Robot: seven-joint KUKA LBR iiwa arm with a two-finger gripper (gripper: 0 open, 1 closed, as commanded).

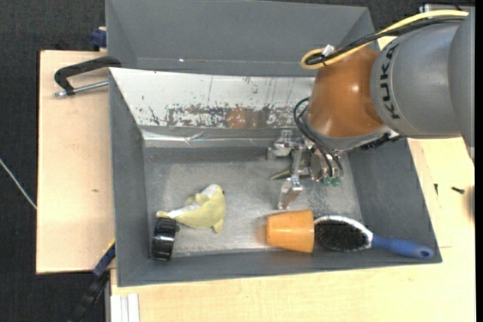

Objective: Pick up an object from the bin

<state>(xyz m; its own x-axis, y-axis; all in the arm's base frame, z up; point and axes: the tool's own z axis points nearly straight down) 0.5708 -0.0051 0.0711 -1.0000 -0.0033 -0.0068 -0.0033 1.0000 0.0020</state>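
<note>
My gripper (281, 176) hangs in the right half of the bin, its metal fingers spread open with nothing between them. Just below its lower fingertip lies an orange cup (290, 230) on its side, near the bin's front wall. Right of the cup, and touching it, lies a brush (343, 235) with black bristles, a white rim and a blue handle that points to the bin's front right corner.
A crumpled pale yellow soft thing (204, 210) lies at the front left. A small black cylinder (162, 237) sits beside it in the front left corner. The arm and its orange cover reach in over the bin's right wall.
</note>
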